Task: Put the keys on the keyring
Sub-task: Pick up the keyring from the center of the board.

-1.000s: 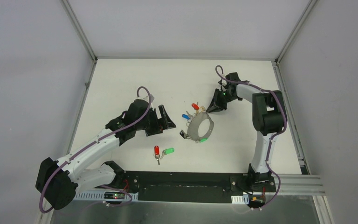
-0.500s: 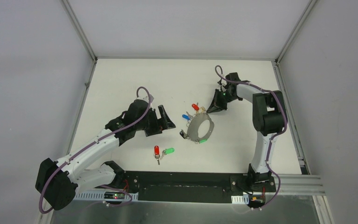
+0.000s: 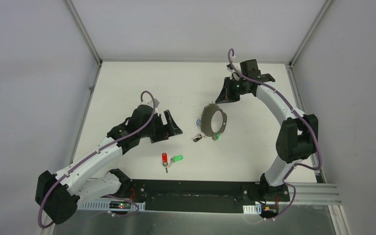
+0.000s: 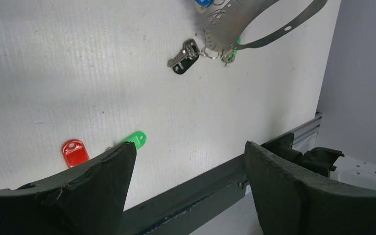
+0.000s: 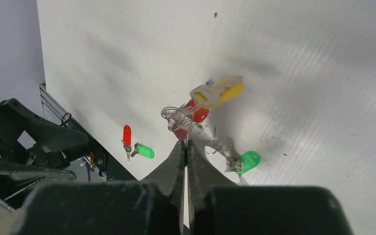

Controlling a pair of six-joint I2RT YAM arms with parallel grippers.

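Observation:
My right gripper (image 3: 221, 99) is shut on the top edge of the grey keyring (image 3: 206, 120) and holds it up off the table, so it hangs tilted. Several keys dangle from the ring, among them a black one (image 3: 196, 137) and a green one (image 3: 216, 137). The right wrist view shows the shut fingertips (image 5: 185, 144) pinching the ring band (image 5: 213, 142), with yellow (image 5: 220, 92), red (image 5: 196, 115) and green (image 5: 248, 160) keys on it. A loose red key (image 3: 164, 157) and a loose green key (image 3: 177, 158) lie on the table. My left gripper (image 3: 171, 125) is open and empty above them.
The black base rail (image 3: 191, 188) runs along the table's near edge. In the left wrist view the loose red key (image 4: 75, 152) and green key (image 4: 134, 138) lie by my left finger, and the hanging ring (image 4: 254, 29) is at the top.
My right arm has risen and drawn back, lifting the keyring off the table; its keys now dangle below it. My left gripper has barely shifted.

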